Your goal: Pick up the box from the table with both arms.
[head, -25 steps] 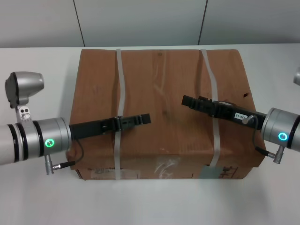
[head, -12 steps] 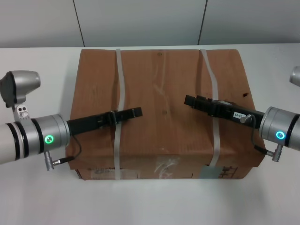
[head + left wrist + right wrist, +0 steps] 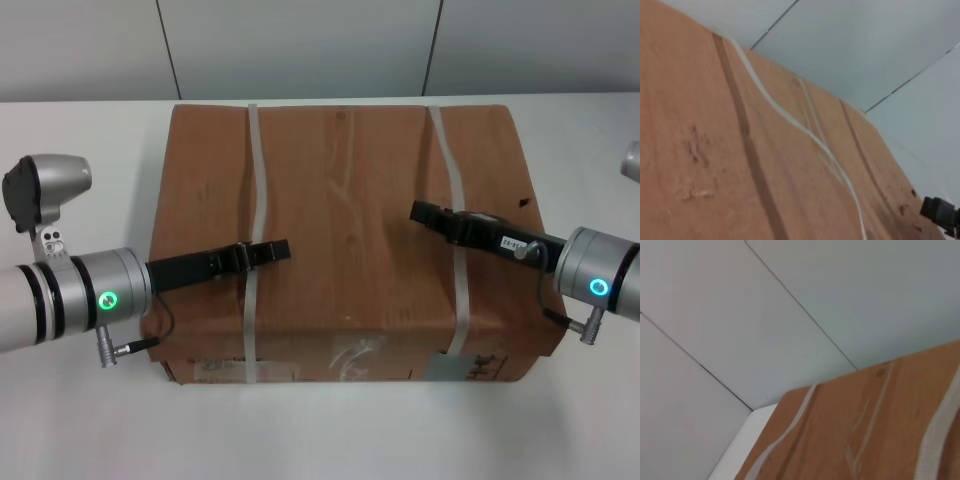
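- Box (image 3: 345, 235) sits on the white counter (image 3: 80, 130), its printed side facing the robot, two whitish straps (image 3: 251, 235) running across the top.
- Left gripper (image 3: 275, 249) reaches over the box top, tip at the left strap; whether its jaws are spread cannot be told.
- Right gripper (image 3: 425, 212) reaches over near the right strap; jaws likewise cannot be told.

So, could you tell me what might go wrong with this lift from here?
Both grippers, left and right, are over the top of the box rather than at its sides, and seem placed to lift it by the straps. Each lies across a plastic strap and could snag it while moving.
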You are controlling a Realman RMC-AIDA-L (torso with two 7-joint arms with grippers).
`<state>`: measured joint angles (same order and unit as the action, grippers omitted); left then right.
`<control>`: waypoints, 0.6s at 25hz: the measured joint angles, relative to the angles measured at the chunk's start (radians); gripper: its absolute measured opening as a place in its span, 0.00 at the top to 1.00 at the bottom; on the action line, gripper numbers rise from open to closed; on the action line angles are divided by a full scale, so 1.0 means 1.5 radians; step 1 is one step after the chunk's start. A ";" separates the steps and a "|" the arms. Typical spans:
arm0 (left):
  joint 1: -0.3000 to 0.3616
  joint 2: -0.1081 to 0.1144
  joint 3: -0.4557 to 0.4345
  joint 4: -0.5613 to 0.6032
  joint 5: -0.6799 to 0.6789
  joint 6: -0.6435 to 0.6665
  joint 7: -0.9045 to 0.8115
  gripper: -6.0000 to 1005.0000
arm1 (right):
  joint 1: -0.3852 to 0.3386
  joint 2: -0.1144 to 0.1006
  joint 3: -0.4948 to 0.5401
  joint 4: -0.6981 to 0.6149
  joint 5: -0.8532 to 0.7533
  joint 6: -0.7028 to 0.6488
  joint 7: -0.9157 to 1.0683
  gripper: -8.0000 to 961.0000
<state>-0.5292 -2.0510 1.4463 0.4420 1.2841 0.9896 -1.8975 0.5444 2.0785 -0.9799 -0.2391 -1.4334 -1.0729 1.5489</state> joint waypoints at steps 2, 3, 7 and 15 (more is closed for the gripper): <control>0.000 0.000 0.000 0.000 0.000 -0.001 0.004 0.65 | -0.001 0.000 0.001 0.000 0.003 0.001 -0.005 0.75; 0.000 0.000 0.000 0.000 0.000 -0.001 0.005 0.67 | -0.001 0.000 0.001 0.000 0.004 0.001 -0.007 0.78; 0.000 0.001 0.000 0.000 0.000 -0.001 0.006 0.78 | -0.002 0.000 0.000 0.000 0.004 0.002 -0.009 0.86; 0.001 0.001 0.000 0.002 -0.002 -0.001 0.007 0.90 | -0.003 0.000 0.002 0.001 0.005 0.007 -0.017 0.87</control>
<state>-0.5277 -2.0492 1.4466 0.4443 1.2807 0.9879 -1.8869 0.5397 2.0785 -0.9772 -0.2376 -1.4265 -1.0631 1.5237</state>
